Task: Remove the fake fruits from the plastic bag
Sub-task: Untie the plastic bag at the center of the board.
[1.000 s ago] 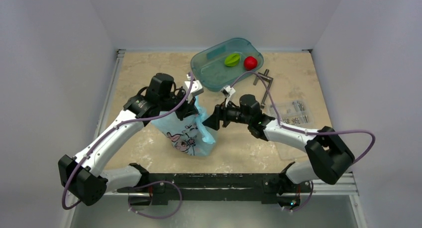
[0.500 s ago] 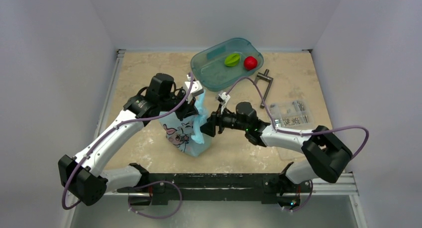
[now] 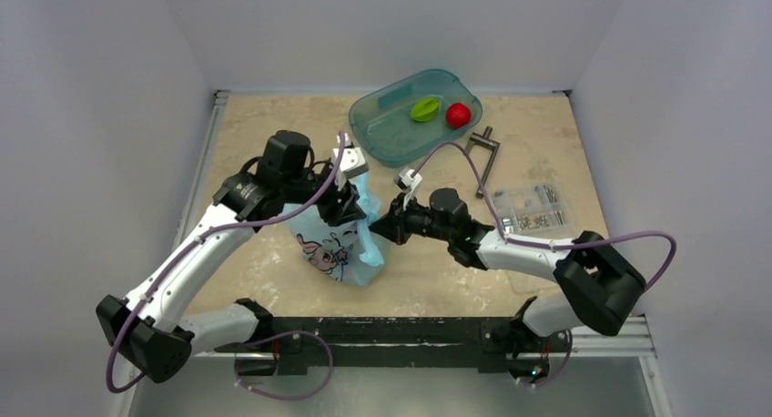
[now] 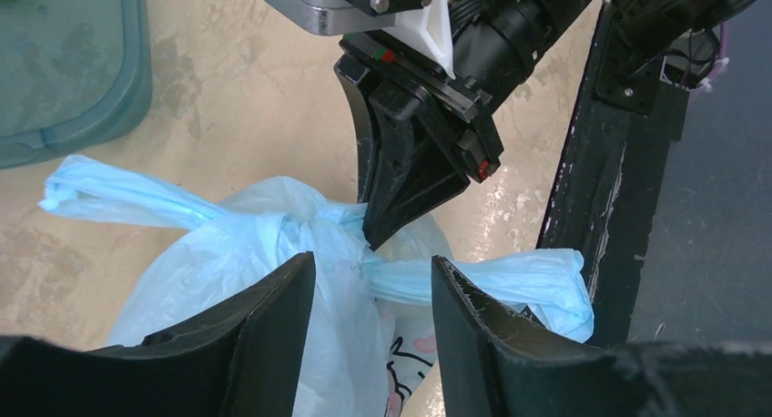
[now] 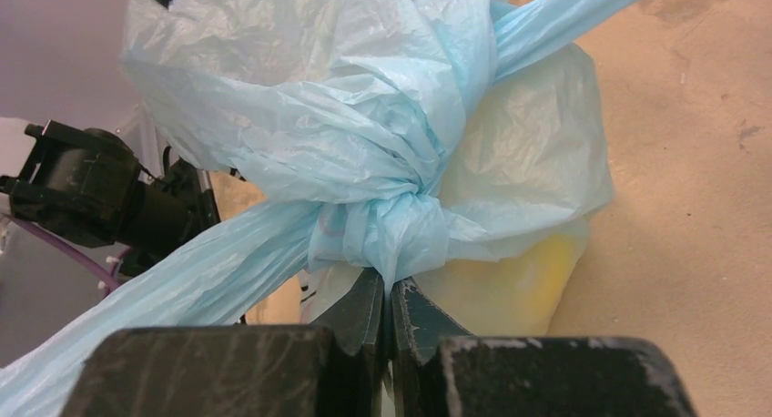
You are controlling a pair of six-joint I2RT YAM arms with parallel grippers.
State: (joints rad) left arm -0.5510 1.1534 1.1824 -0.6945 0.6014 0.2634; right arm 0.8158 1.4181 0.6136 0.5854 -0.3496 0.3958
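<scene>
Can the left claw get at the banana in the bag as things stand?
Probably not. The plastic bag is tied shut at a knot, which the right claw pinches. The banana shows only as yellow through the film. The left claw stands open above the bag, outside it.

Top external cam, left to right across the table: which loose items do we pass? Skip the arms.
plastic bag → green ridged fruit → red round fruit → metal handle → clear packet of metal parts. The teal tray is left out because it spans several of these.
</scene>
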